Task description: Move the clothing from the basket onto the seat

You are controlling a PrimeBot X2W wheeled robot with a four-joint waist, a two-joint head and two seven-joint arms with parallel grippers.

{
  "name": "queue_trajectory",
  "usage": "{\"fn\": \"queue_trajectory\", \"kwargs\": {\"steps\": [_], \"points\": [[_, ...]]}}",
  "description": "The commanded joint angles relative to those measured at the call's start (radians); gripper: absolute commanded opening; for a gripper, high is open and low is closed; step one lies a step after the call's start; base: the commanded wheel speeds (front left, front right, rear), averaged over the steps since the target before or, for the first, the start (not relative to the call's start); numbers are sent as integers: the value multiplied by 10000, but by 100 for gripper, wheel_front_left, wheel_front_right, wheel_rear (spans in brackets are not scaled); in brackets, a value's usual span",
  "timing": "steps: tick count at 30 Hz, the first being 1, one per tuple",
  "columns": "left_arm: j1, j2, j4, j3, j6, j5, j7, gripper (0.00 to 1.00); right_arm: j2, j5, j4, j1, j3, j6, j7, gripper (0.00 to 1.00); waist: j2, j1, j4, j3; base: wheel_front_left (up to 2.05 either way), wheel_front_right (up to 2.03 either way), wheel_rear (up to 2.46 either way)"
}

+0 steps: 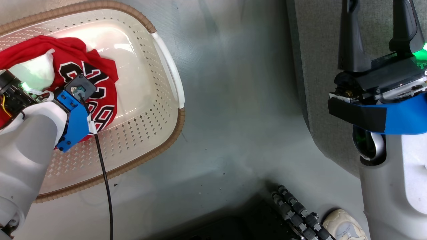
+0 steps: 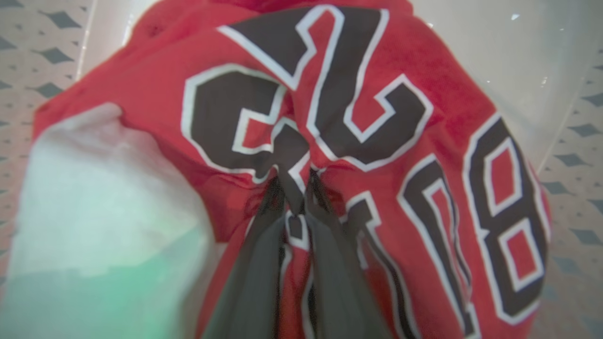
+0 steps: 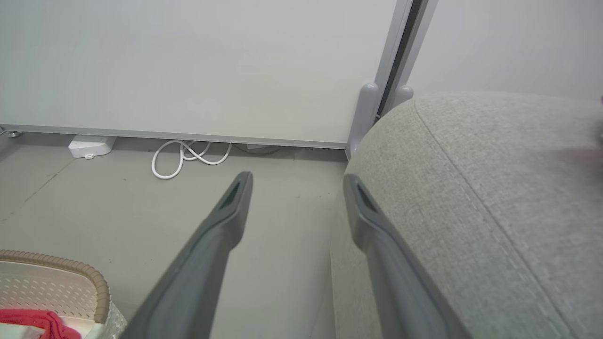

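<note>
The clothing, a red jersey (image 1: 71,50) with black-and-white lettering, lies bunched at the left of the basket (image 1: 160,110). My left gripper (image 2: 296,183) is shut on the jersey (image 2: 447,94), with a fold of lettered cloth pinched between its fingertips. In the head view the left wrist covers those fingers. A white patch of cloth (image 2: 94,188) shows beside the red. My right gripper (image 1: 378,20) hangs open and empty over the near edge of the light-grey seat (image 1: 320,66). The right wrist view shows its spread fingers (image 3: 297,181), the seat (image 3: 494,188) and a corner of the basket (image 3: 61,270).
Grey floor (image 1: 240,100) separates basket and seat. A black cable (image 1: 105,180) hangs from my left wrist across the basket rim. A black roller assembly (image 1: 297,210) and a pale shoe (image 1: 343,225) are at the bottom. A white cable coil (image 3: 188,155) lies by the wall.
</note>
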Motion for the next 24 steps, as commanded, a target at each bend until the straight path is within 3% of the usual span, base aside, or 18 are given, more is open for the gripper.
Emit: {"fn": "queue_trajectory", "kwargs": {"steps": [1,12,24], "points": [[22,60,136,-47,22,-39,88,0,19,25,25,-46,-16,1,-30,100,0,1,19,-22,0,0,0],[171,-533,-194,-128,22,-368,-476,0,20,-80,317,-30,-199,1,-30,100,0,1,415,-665,0,0,0],[633,-1635,-573,-163,22,-1097,-1850,0,17,-440,717,521,-551,1,-30,100,0,1,1240,-2287,0,0,0]]}}
